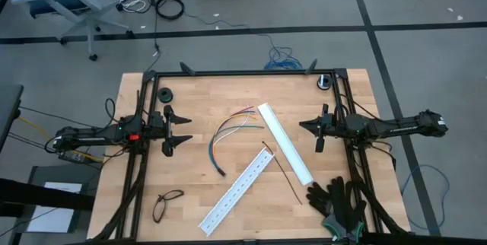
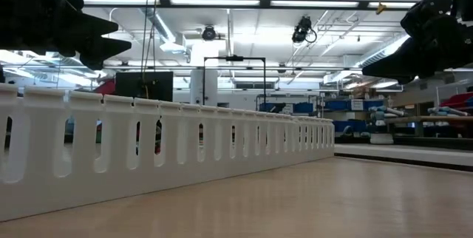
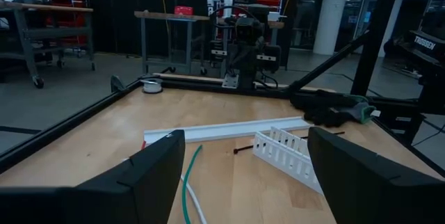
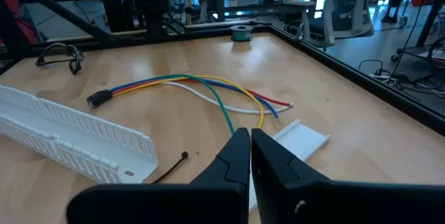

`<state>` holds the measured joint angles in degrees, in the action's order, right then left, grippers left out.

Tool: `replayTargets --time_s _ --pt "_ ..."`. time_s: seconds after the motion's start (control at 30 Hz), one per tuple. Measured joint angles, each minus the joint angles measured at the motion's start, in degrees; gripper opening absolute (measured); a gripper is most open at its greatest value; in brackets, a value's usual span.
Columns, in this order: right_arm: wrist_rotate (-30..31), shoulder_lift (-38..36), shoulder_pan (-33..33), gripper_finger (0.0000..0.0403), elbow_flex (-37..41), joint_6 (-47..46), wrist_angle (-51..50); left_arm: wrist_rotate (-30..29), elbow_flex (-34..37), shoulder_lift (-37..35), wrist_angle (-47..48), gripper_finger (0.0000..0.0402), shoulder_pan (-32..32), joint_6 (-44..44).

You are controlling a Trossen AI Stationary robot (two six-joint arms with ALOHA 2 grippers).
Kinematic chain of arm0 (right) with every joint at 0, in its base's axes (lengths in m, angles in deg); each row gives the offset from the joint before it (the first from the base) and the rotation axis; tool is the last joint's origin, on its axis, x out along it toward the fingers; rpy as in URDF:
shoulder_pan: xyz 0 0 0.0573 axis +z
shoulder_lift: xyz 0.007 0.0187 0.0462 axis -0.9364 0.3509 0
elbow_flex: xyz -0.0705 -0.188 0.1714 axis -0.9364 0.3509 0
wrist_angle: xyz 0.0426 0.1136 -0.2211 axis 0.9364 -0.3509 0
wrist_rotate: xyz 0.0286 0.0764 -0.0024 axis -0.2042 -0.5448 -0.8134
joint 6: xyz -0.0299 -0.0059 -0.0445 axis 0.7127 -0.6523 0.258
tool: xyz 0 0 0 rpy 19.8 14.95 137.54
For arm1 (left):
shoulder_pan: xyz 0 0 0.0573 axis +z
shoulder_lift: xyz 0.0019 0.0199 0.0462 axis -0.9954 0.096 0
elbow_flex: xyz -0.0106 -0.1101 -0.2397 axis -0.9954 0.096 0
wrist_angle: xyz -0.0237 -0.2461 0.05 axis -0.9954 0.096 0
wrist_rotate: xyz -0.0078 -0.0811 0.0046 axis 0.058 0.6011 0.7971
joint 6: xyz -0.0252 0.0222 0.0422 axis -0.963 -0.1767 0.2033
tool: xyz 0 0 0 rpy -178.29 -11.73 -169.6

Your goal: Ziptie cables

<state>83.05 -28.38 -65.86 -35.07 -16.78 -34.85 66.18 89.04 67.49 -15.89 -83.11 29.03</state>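
The cables lie loose at mid-table, a curved bundle of blue, green, orange, yellow and white wires; the right wrist view shows the cables fanning out from a dark-tipped end. A thin black ziptie lies flat between the two white rails. My left gripper hovers open left of the cables, with a green wire showing between its fingers. My right gripper is shut and hovers right of the plain rail, pointing toward the cables. Neither gripper touches anything.
A plain white rail and a perforated white rail lie slanted right of and near the cables. Black gloves sit at the near right corner, glasses near left, a green roll far left, a white roll far right.
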Motion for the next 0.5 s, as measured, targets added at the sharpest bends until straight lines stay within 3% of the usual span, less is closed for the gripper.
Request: replayTargets --time_s 0.5 --pt "0.00 -0.02 0.00 0.0001 -0.01 0.01 0.00 0.28 0.00 0.00 0.01 0.0280 0.00 -0.01"
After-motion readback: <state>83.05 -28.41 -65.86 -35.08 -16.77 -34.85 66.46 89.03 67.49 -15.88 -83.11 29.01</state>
